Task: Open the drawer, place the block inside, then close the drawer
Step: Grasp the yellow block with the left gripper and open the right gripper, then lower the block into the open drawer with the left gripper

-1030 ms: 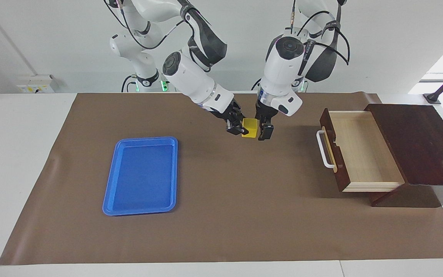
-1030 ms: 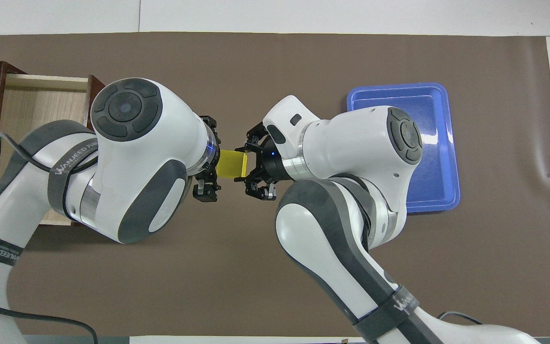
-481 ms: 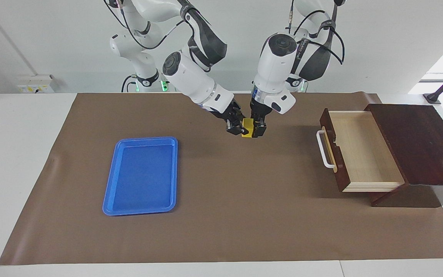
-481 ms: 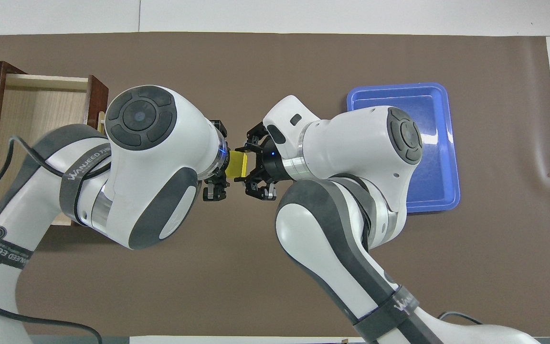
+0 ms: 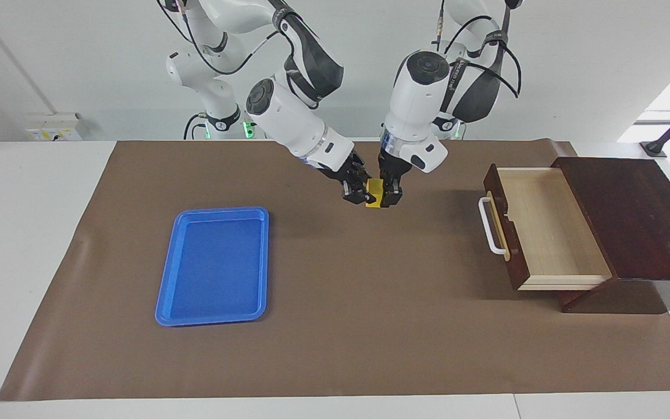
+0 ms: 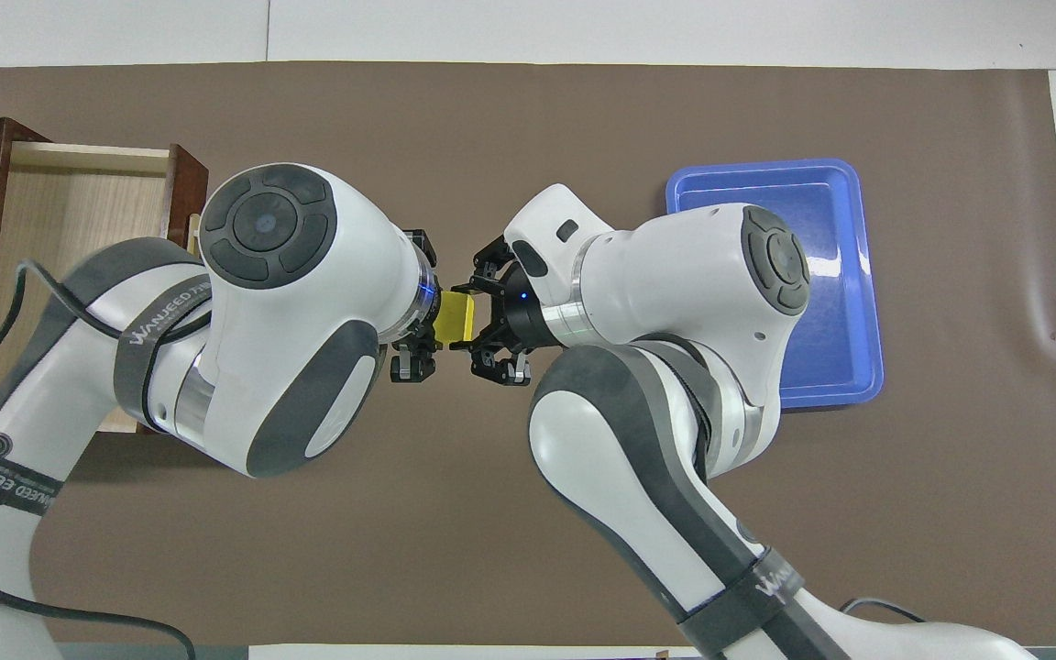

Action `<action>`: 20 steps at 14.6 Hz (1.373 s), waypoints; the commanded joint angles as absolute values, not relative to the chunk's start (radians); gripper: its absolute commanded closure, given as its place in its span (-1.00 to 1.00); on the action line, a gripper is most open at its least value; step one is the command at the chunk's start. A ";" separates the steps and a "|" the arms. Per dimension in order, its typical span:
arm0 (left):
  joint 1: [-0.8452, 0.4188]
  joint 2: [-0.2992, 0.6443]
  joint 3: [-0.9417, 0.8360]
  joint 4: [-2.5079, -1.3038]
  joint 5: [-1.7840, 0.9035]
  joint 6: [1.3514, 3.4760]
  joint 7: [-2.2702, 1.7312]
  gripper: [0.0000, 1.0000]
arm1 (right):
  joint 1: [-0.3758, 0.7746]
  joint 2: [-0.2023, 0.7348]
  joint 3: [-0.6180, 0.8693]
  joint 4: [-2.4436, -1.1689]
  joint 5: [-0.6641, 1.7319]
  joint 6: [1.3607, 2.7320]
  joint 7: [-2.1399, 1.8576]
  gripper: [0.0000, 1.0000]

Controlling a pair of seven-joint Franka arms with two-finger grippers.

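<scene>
Right now, spotting the block [image 5: 375, 189] up in the air, clear of the bench [image 5: 32, 233], over the brown mat [image 5: 370, 326] about midway between the bench's two ends and closer to the robots' edge than to the edge away from them. Seeing it clamped in the right gripper [image 5: 363, 196], reaching in from the right arm's end with fingers pinching the yellow cube on two faces. Catching the left gripper [image 5: 390, 198] pressed right up against the cube too, coming down from above on the drawer's side; cannot tell whether clenched or released on it, what with the wrist hiding the contact from overhead. Over to the left arm's end of the bench: finding the drawer [image 5: 550, 227] pulled well out of the dark wooden cabinet [image 5: 631, 215], pale wood interior on show with nothing in it, white bar handle [image 5: 489, 227] facing the middle of the bench. Noting a clear gap between the block and the drawer, well apart, with bare mat in between. Swinging to the right arm's end: picking out a blue tray [image 5: 163, 279] lying flat on the mat, nothing inside, nearer the edge away from the robots than the block is. Confirming from overhead the block [image 6: 455, 316] wedged between both wrists.
</scene>
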State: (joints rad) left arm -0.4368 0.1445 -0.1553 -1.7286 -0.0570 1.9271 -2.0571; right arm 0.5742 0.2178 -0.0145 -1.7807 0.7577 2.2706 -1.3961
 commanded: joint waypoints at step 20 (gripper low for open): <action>0.181 0.037 -0.130 -1.797 -0.066 1.839 -1.465 1.00 | 0.424 0.192 -0.026 -1.764 0.735 2.120 -1.301 -1.00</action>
State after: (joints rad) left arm 0.1658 0.0518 -0.1157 -1.7286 -0.0579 1.7925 -1.4758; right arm 0.4883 0.2139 -0.0284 -1.7714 0.7574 2.1883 -1.3251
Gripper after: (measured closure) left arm 0.441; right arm 0.000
